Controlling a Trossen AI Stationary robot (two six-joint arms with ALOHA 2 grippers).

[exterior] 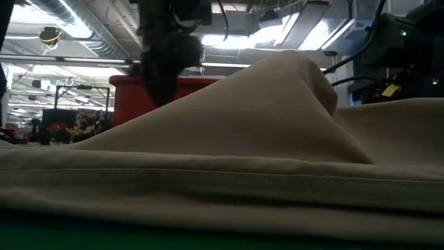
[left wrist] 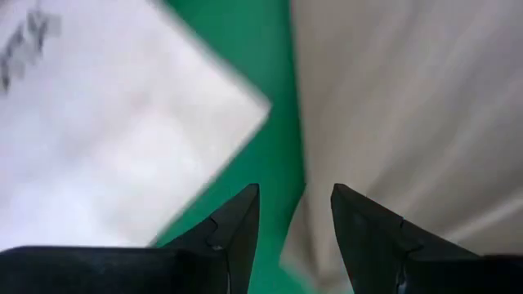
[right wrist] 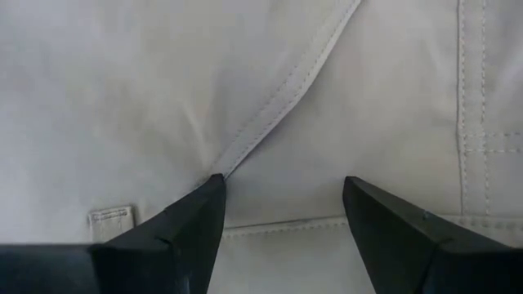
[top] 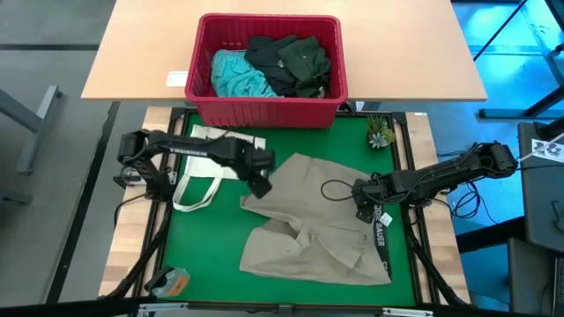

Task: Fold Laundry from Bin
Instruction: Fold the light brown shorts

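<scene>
The khaki-tan garment [top: 308, 229] lies crumpled on the green mat [top: 203, 238], and in the low view one fold [exterior: 291, 76] stands up. The red bin [top: 264, 110] at the far edge holds the turquoise [top: 236, 75], dark grey [top: 269, 57] and dark green [top: 308, 62] garments. My left gripper [top: 261, 185] is open and points down over the khaki garment's left edge [left wrist: 392, 122], with green mat between its fingertips [left wrist: 294, 196]. My right gripper [top: 361, 210] is open over the garment's right part, its fingers astride a seam [right wrist: 282, 188]. My right gripper points down at the khaki garment with one fingertip [right wrist: 214, 181] right at a seam. I cannot tell whether it touches the cloth. My left gripper touches nothing that shows.
A white tote bag [top: 207, 163] lies on the mat's left side, close by my left gripper. A black lettered strap [top: 382, 238] lies on the khaki garment, and my right arm's thin black cable loop hangs over it. A small plant [top: 381, 132] stands at the mat's far right corner.
</scene>
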